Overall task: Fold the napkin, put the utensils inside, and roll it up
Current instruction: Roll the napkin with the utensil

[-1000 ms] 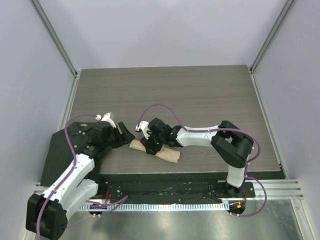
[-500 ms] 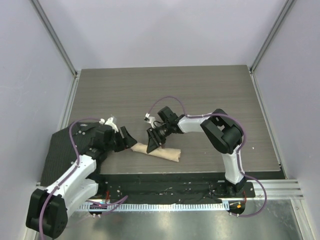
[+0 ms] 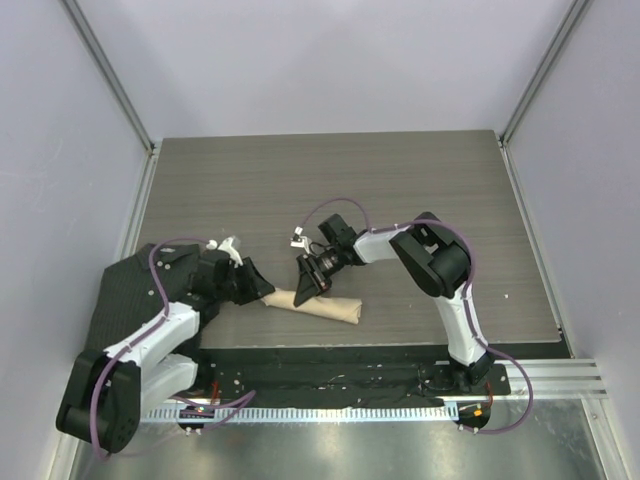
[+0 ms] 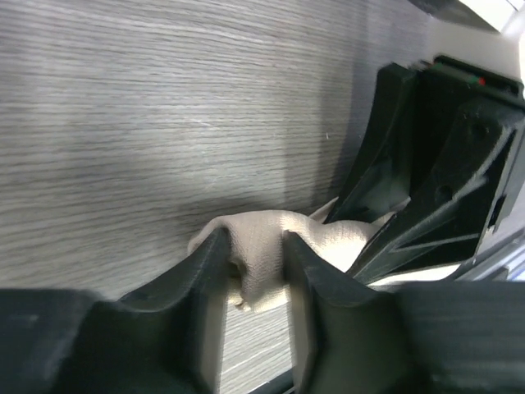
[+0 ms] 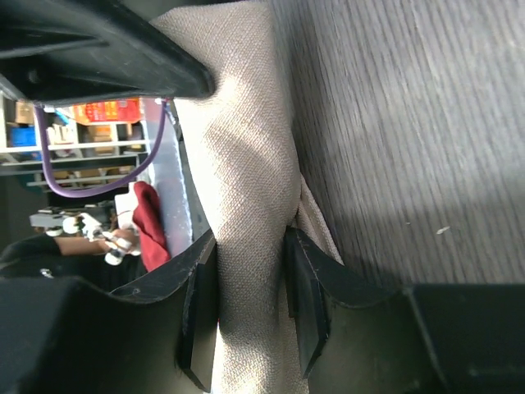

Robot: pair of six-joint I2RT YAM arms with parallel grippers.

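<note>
The beige napkin [image 3: 328,305] lies rolled into a tube near the table's front edge. My left gripper [image 3: 262,289] is shut on the roll's left end; the cloth [image 4: 258,258] bunches between its fingers in the left wrist view. My right gripper [image 3: 306,287] is shut on the roll a little to the right; the tube [image 5: 250,205] runs between its pads in the right wrist view. The two grippers are close together, and the right one shows in the left wrist view [image 4: 426,180]. The utensils are hidden.
A dark ribbed cloth [image 3: 122,300] lies off the table's left front corner under my left arm. The table's front edge [image 3: 380,345] is just below the roll. Grey walls stand at the back and sides.
My right arm has swung its wrist back and turned, its gripper now clamping the roll from behind. My left gripper has moved down onto the roll's left end. The roll has tightened slightly.
</note>
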